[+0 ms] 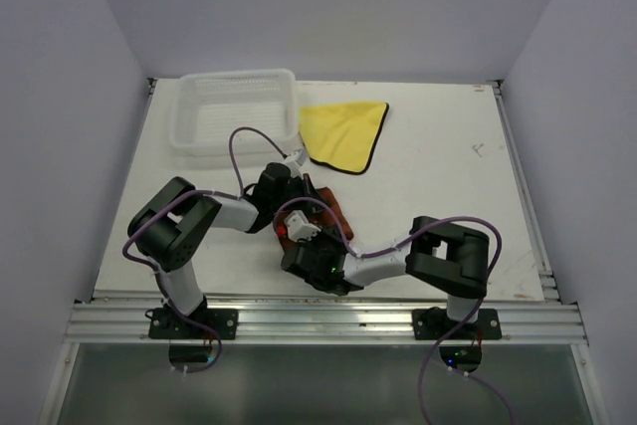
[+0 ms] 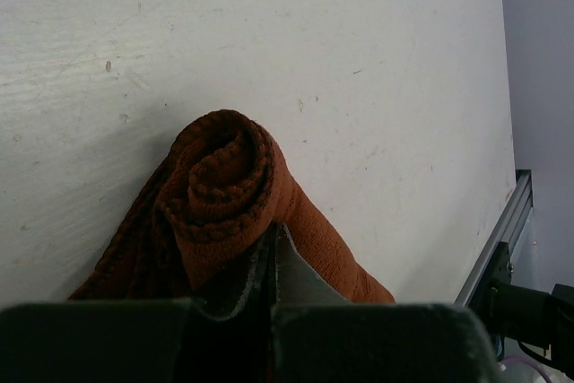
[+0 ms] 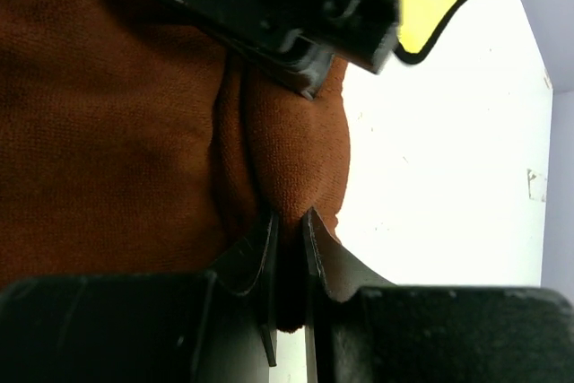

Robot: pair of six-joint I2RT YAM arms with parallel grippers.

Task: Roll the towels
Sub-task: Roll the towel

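Note:
The rust-brown towel lies mid-table between both arms, partly rolled; its coiled end shows in the left wrist view. My left gripper is shut, tips against the roll, with no cloth visible between the fingers. It also appears from the right wrist, where the left gripper touches a fold. My right gripper is shut on a pinched ridge of the brown towel. The yellow towel with its dark hem lies flat and unrolled at the back, apart from both grippers.
A white mesh basket stands at the back left, just left of the yellow towel. Bare white table stretches to the right. The metal rail runs along the near edge.

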